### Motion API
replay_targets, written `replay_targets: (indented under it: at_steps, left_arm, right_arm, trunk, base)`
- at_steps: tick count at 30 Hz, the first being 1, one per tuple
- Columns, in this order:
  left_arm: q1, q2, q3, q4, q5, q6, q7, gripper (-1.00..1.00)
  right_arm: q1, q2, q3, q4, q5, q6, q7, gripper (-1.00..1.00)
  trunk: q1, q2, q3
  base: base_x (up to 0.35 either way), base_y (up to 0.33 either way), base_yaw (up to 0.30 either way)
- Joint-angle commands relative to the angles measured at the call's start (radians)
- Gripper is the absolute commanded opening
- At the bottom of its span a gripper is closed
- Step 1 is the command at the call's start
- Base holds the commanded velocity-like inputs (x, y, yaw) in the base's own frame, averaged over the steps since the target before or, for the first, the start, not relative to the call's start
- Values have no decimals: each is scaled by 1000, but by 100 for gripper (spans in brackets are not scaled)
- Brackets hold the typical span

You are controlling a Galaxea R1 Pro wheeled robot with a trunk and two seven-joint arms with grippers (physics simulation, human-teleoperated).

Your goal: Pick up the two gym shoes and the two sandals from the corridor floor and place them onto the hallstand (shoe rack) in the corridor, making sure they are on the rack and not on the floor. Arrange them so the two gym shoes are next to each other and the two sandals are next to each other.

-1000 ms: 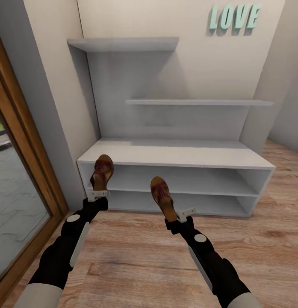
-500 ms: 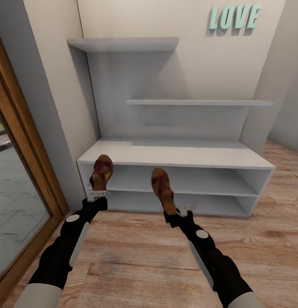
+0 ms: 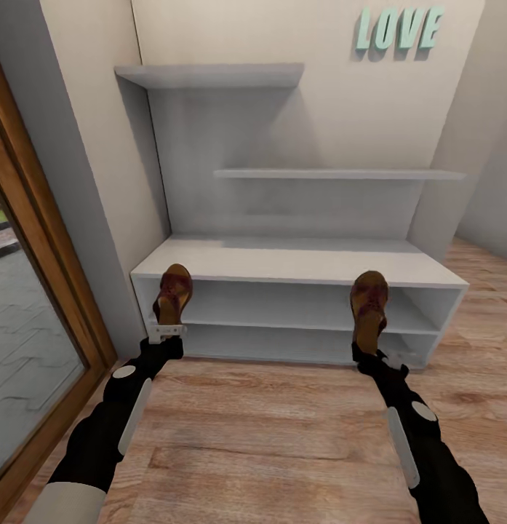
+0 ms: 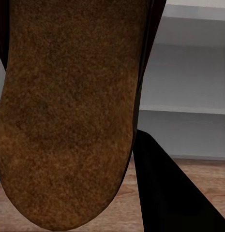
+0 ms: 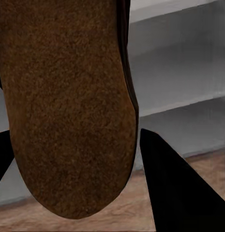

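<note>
Swinging out toward 3 o'clock, the right arm has carried its sandal (image 3: 369, 309) from mid-rack to the hallstand (image 3: 297, 266)'s right end; the left sandal (image 3: 173, 292) hasn't budged; both jaws clamp heels, toes at 12 o'clock toward the shelves; the pair sits well apart, so one arm must close in.

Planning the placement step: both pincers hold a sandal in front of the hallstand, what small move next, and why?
Probably bring the right sandal back toward the left sandal: they hang at opposite ends of the hallstand, and the pair must end up adjacent.
</note>
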Motion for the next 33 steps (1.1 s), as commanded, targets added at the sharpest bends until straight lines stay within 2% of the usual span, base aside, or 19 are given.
replay_targets:
  at_steps: [1,3,4,5,6,7,9,15,16,17,19,22,23,24,25,27,29,31,33]
  left_arm:
    - [-1,1,-1,-1,3,6,-2,-100]
    - [-1,1,-1,-1,3,6,-2,-100]
    - [-1,1,-1,-1,3,6,-2,-100]
    - [-1,1,-1,-1,3,6,-2,-100]
    - [-1,1,0,-1,3,6,-2,-100]
    - [-1,1,0,-1,3,6,-2,-100]
    - [-1,1,-1,-1,3,6,-2,-100]
    - [-1,1,-3,-1,2,36,-2,-100]
    - [-1,1,-3,-1,2,39,-2,-100]
    - [-1,1,-3,-1,2,41,-2,-100]
    - [-1,1,-3,-1,1,43,-2,-100]
    - [-1,1,-3,-2,0,44,-2,-100]
    - [-1,1,-3,-1,0,44,-2,-100]
    - [-1,1,-3,-1,1,44,-2,-100]
    - [-1,1,-3,-1,0,44,-2,-100]
    - [-1,1,-3,-2,0,44,-2,-100]
    - [-1,1,-4,-2,0,46,-1,-100]
    - [-1,1,-3,-2,0,48,-1,-100]
    - [-1,1,-2,-2,0,50,-1,-100]
  right_arm:
    - [4,0,-61,-2,-15,5,1,-100]
    - [8,0,-198,-2,-16,5,8,-100]
    - [9,0,-233,-2,-16,5,15,-100]
    - [10,0,-341,-2,-16,5,49,-100]
    - [11,0,-406,-2,-16,5,76,-100]
    - [11,-1,-436,-1,-16,5,89,-100]
    - [11,-1,-540,0,-16,5,132,-100]
    - [11,-4,-733,1,-16,13,167,-100]
    - [11,-11,-767,1,-16,15,168,-100]
    - [11,-33,-808,1,-16,17,169,-100]
    - [11,-67,-832,1,-16,21,169,-100]
    - [11,-179,-851,4,-17,57,169,-100]
    - [11,-220,-854,5,-17,91,169,-100]
    - [11,-279,-856,6,-17,163,169,-100]
    - [11,-298,-857,6,-16,191,169,-100]
    - [11,-383,-858,16,-16,327,168,-100]
    - [11,-454,-857,36,-16,420,168,-100]
    - [11,-487,-856,45,-12,465,168,-100]
    - [11,-500,-856,47,-9,503,168,-100]
  trunk:
    - [0,0,-1]
    - [0,0,-1]
    - [0,0,-1]
    - [0,0,-1]
    - [0,0,-1]
    - [0,0,-1]
    - [0,0,-1]
    - [0,0,-1]
    - [0,0,-1]
    - [0,0,-1]
    - [0,0,-1]
    - [0,0,-1]
    - [0,0,-1]
    - [0,0,-1]
    - [0,0,-1]
    - [0,0,-1]
    - [0,0,-1]
    - [0,0,-1]
    - [0,0,-1]
  base:
    - [0,0,0]
    - [0,0,0]
    - [0,0,0]
    - [0,0,0]
    - [0,0,0]
    - [0,0,0]
    - [0,0,0]
    - [0,0,0]
    - [0,0,0]
    - [0,0,0]
    - [0,0,0]
    - [0,0,0]
    - [0,0,0]
    - [0,0,0]
    - [0,0,0]
    - [0,0,0]
    - [0,0,0]
    - [0,0,0]
    - [0,0,0]
